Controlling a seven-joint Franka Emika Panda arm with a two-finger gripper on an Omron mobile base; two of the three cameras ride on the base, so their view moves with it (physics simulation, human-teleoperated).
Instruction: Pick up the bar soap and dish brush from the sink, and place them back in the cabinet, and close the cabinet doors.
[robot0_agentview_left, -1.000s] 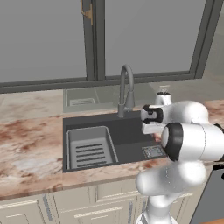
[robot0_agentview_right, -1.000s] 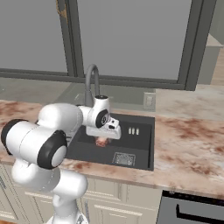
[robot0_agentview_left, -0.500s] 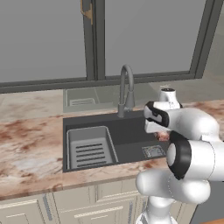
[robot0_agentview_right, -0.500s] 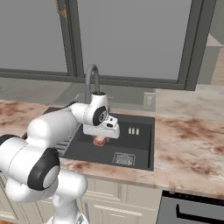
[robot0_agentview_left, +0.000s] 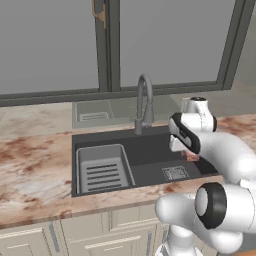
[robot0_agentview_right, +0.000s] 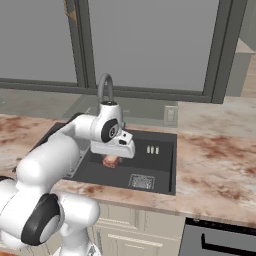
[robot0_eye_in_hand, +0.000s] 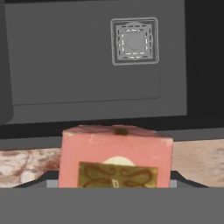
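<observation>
The bar soap (robot0_eye_in_hand: 116, 155) is a pinkish-red block with a gold label, and my gripper (robot0_eye_in_hand: 113, 181) is shut on it. From the right base view the bar soap (robot0_agentview_right: 111, 160) hangs under my gripper (robot0_agentview_right: 112, 156), above the floor of the dark sink (robot0_agentview_right: 160, 170). Seen from the left, a sliver of bar soap (robot0_agentview_left: 192, 156) peeks out behind the hand over the sink (robot0_agentview_left: 150, 142). The dish brush is out of view; the cabinet and the cabinet doors are in view below the counter.
A curved grey faucet (robot0_agentview_left: 144, 100) rises behind the basin. A pale slotted rack (robot0_agentview_left: 102, 170) fills the sink's left part, and a square drain (robot0_agentview_left: 175, 173) lies at its front right. Marble counter (robot0_agentview_right: 215, 165) runs on both sides; windows stand behind.
The arm's elbow and upper links have swung round and stretched out. The hand has stayed over the right half of the sink with the soap in it.
</observation>
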